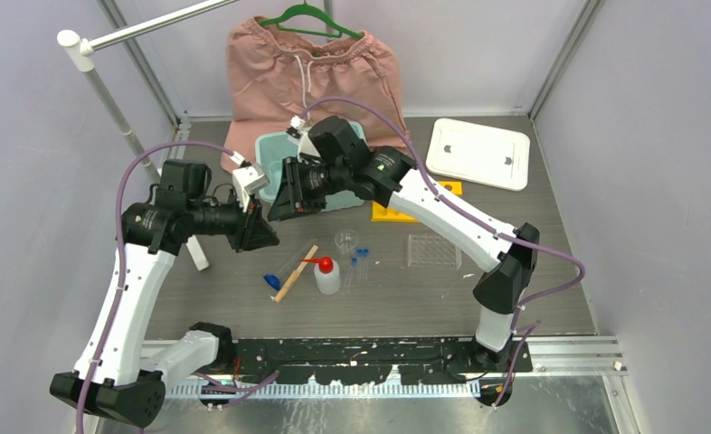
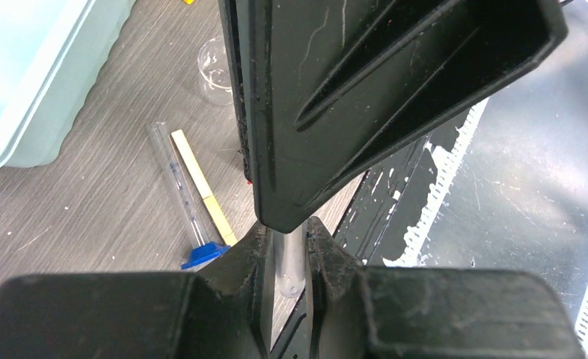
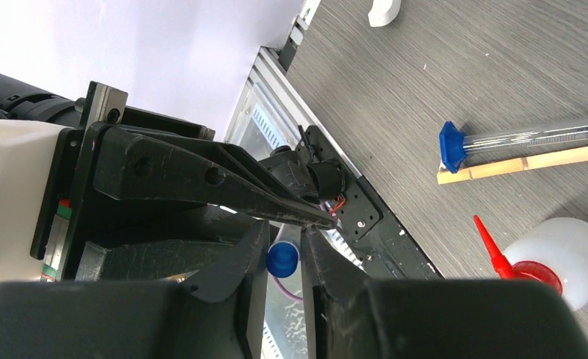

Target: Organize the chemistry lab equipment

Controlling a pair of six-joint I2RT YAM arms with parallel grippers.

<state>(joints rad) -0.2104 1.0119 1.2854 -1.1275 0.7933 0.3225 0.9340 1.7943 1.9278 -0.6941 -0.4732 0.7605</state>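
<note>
My left gripper (image 1: 263, 237) (image 2: 289, 239) is shut on a small clear tube (image 2: 291, 262), held above the table. My right gripper (image 1: 278, 212) (image 3: 283, 241) meets it head-on, and its jaws press both sides of that tube's blue-capped end (image 3: 282, 259). On the table lie another blue-capped tube (image 3: 530, 134) (image 2: 179, 183) and a wooden stick (image 1: 296, 273) (image 3: 530, 161) side by side. To their right stands the white red-nozzled squeeze bottle (image 1: 327, 276) (image 3: 556, 258). A tiny beaker (image 1: 346, 240) (image 2: 215, 71), the clear rack (image 1: 433, 250) and the yellow rack (image 1: 397, 212) lie farther right.
A teal bin (image 1: 275, 155) (image 2: 29, 90) sits behind the grippers, with its white lid (image 1: 478, 154) at the back right. Pink shorts (image 1: 311, 72) hang on the back wall. A white pole (image 1: 117, 113) stands at the left.
</note>
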